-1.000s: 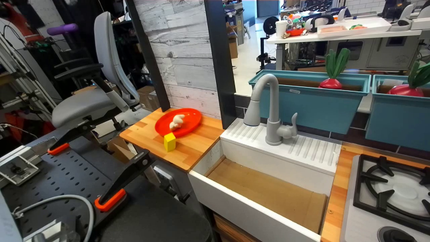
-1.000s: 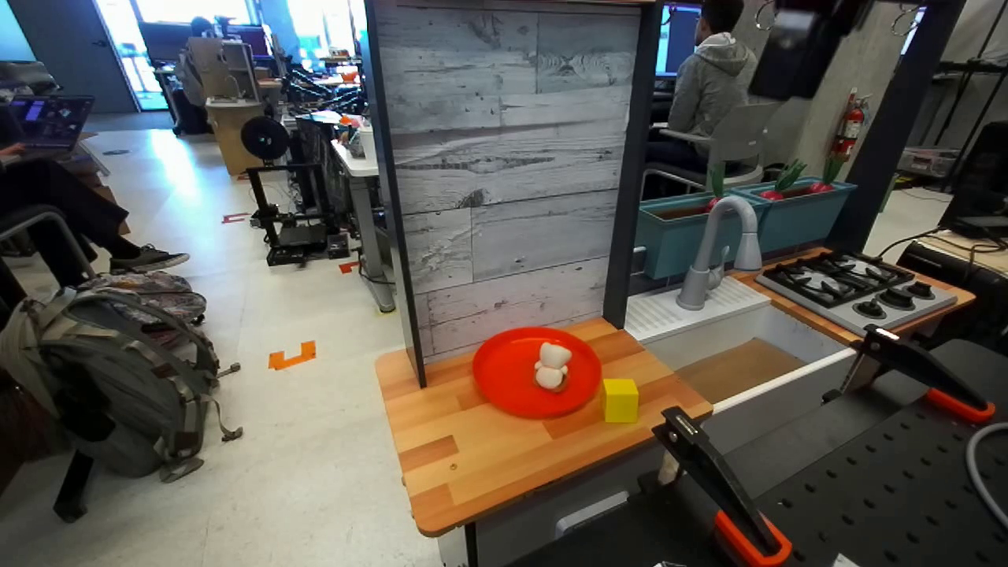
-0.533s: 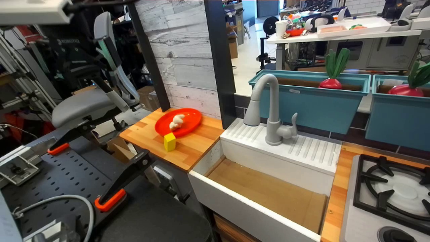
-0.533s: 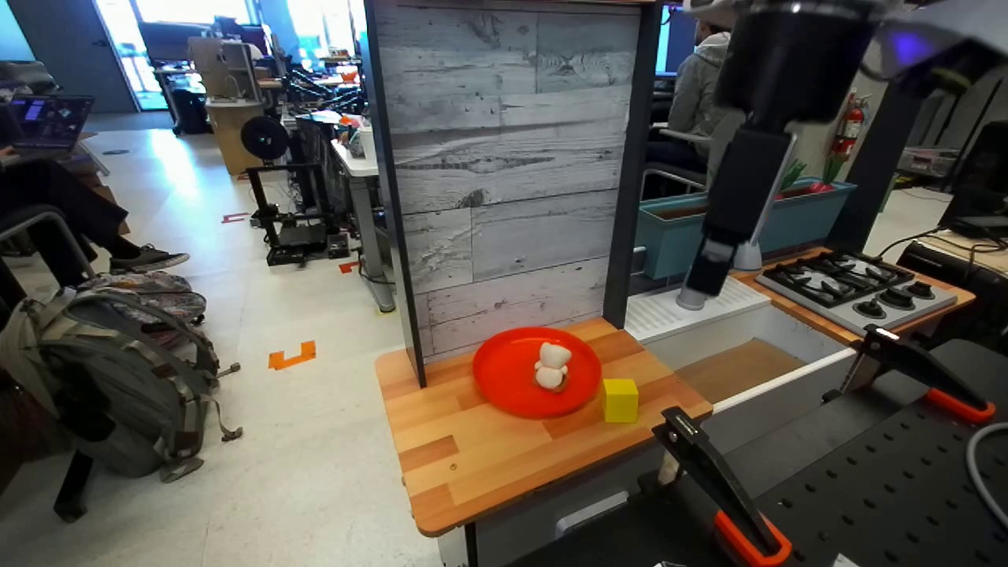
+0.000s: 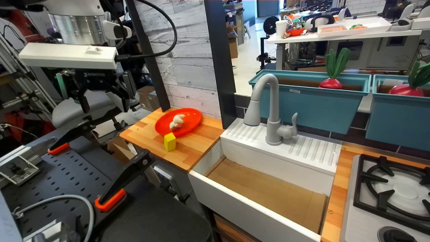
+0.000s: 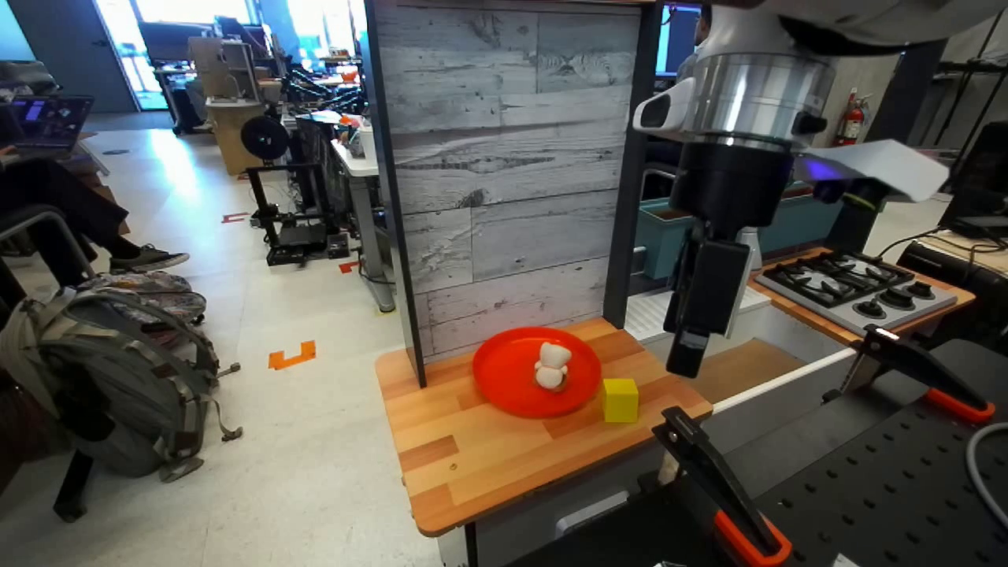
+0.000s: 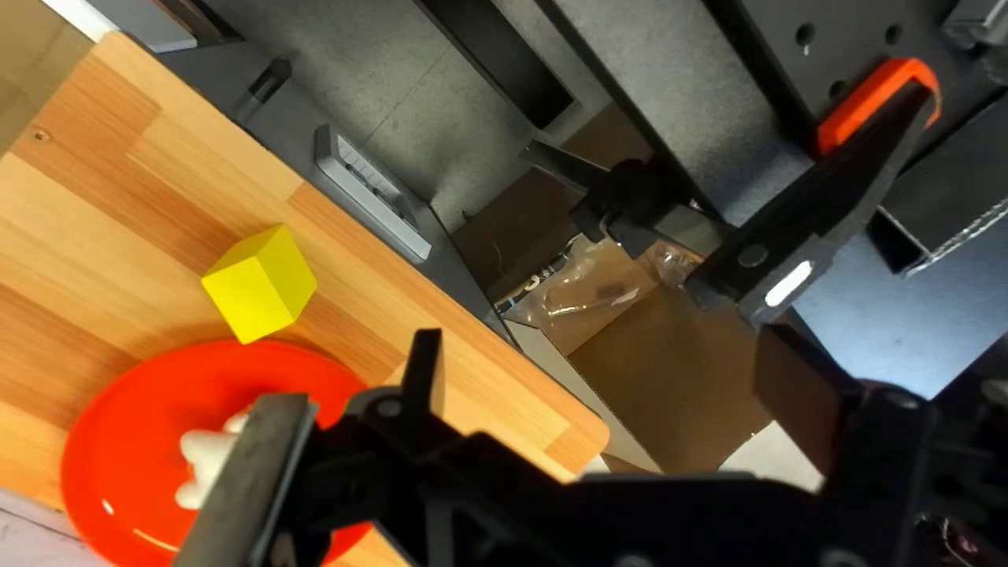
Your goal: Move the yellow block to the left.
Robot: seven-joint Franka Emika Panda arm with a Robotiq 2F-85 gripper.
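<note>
A small, bright yellow, roughly cube-shaped block [image 6: 620, 403] sits on a light wooden counter [image 6: 504, 465]. Nearest obstruction: a round, glossy red plate [image 6: 504, 378]. In an exterior view the block is just beside that plate's rim, toward its 4 o'clock; contact between the two cannot be confirmed. The plate bears a small, lumpy, cream-white item [image 6: 553, 368]. A grey whitewashed plank panel [image 6: 512, 173] rises beyond the plate, toward 12 o'clock in both exterior views. In an exterior view a white sink [image 5: 235, 210] lies toward the block's 4 o'clock, and a black clamp [image 5: 125, 177] with an orange end, set on a black perforated bench [image 5: 77, 164], toward its 8 o'clock. A curved grey faucet [image 5: 274, 101] stands at the sink's 12 o'clock.

In an exterior view the black two-fingered gripper [image 5: 105, 110] hangs in mid-air toward the block's 10 o'clock, apart from both it and the plate. In the wrist view its fingers [image 7: 424, 366] stand wide apart, a brown cardboard box [image 7: 669, 386] showing between them.

Against half a second ago, the gripper has come down in both exterior views, and the arm's silver wrist collar [image 5: 78, 29] has entered an exterior view. Block, plate and item are unchanged in position.
</note>
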